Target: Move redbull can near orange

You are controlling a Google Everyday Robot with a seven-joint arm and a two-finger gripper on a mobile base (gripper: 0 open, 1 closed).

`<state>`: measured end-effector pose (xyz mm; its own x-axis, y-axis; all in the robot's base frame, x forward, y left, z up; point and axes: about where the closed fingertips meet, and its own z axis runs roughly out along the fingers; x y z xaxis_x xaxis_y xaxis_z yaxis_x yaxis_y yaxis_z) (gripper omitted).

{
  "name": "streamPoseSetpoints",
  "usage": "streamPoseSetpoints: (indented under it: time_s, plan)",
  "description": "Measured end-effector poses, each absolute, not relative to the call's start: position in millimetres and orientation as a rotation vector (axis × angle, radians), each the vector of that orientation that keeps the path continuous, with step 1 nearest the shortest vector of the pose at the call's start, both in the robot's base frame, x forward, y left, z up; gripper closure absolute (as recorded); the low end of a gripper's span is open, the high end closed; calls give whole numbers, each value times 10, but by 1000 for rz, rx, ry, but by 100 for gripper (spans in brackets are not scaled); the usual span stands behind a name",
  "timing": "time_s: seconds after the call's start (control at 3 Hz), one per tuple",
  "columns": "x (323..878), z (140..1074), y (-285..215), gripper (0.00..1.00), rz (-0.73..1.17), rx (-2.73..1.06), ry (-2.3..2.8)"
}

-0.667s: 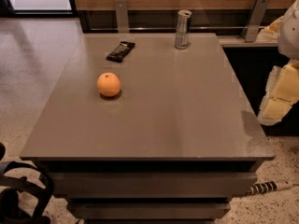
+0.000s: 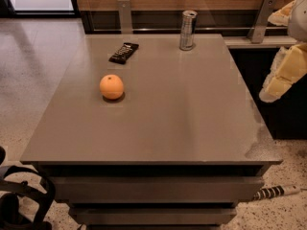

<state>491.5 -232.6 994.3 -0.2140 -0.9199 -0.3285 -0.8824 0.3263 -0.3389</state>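
The redbull can [image 2: 187, 30] stands upright at the far edge of the grey table [image 2: 182, 123], right of centre. The orange [image 2: 111, 86] lies on the left half of the table, well apart from the can. My gripper [image 2: 280, 73] is at the frame's right edge, beyond the table's right side, seen only as cream-coloured arm parts. It is away from both the can and the orange and holds nothing that shows.
A flat dark wrapped bar [image 2: 123, 52] lies on the table between the orange and the far edge. Metal rail posts [image 2: 124, 14] and a wooden wall stand behind the table. A dark counter [image 2: 278, 114] is to the right. A striped cable [image 2: 273, 191] lies on the floor.
The cream arm at the right edge has risen a little. The can, the orange and the bar have not moved.
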Motion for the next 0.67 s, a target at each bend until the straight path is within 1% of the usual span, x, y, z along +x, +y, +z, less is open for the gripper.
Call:
streamPoseSetpoints:
  time_s: [0.33, 0.67]
  plan:
    - [5284, 9832, -2444, 0, 2, -1393, 2095]
    - [5798, 9825, -2473, 0, 123, -1122, 1964]
